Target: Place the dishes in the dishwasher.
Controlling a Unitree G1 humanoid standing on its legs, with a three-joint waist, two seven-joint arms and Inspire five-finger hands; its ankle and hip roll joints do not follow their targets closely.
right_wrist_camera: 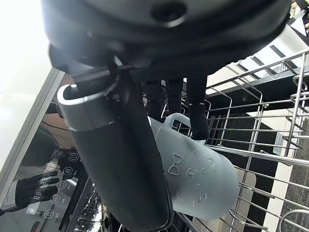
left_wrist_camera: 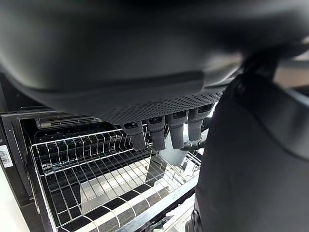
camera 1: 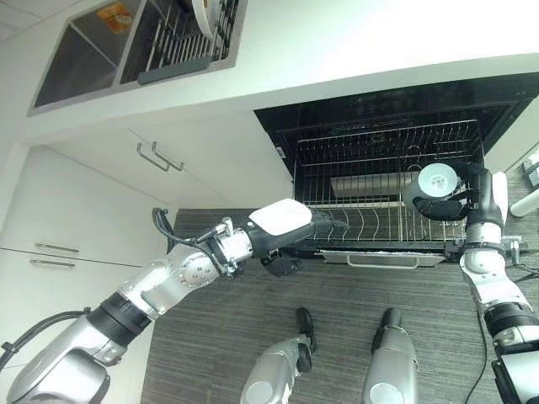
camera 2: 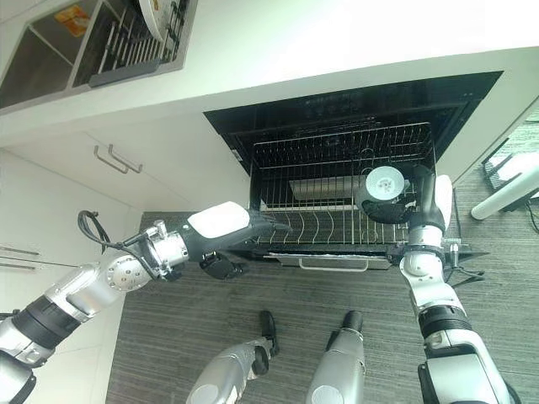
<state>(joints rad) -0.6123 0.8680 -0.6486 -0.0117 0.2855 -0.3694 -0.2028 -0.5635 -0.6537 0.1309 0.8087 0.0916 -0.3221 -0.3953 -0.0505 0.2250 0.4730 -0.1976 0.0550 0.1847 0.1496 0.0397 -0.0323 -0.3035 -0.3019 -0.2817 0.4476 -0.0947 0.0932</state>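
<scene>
The dishwasher (camera 1: 379,109) stands open with its wire rack (camera 1: 379,168) pulled out. My right hand (camera 1: 444,209) is shut on a pale grey mug (camera 1: 438,180), held on its side over the rack's right part with its round base facing up. In the right wrist view my fingers (right_wrist_camera: 198,121) lie against the outside of the mug's (right_wrist_camera: 203,179) handle and the thumb lies along its side. My left hand (camera 1: 324,225) reaches over the rack's front left corner with straight fingers (left_wrist_camera: 157,135) above the wires and holds nothing; its thumb (camera 1: 280,265) hangs below the rack's edge.
On the counter at the far left lies a sink (camera 1: 80,55) holding a drying rack (camera 1: 181,46) with a white plate (camera 1: 205,17) in it. White cabinet doors with metal handles (camera 1: 158,157) flank the dishwasher's left side. A pull handle (camera 1: 381,262) runs along the rack's front.
</scene>
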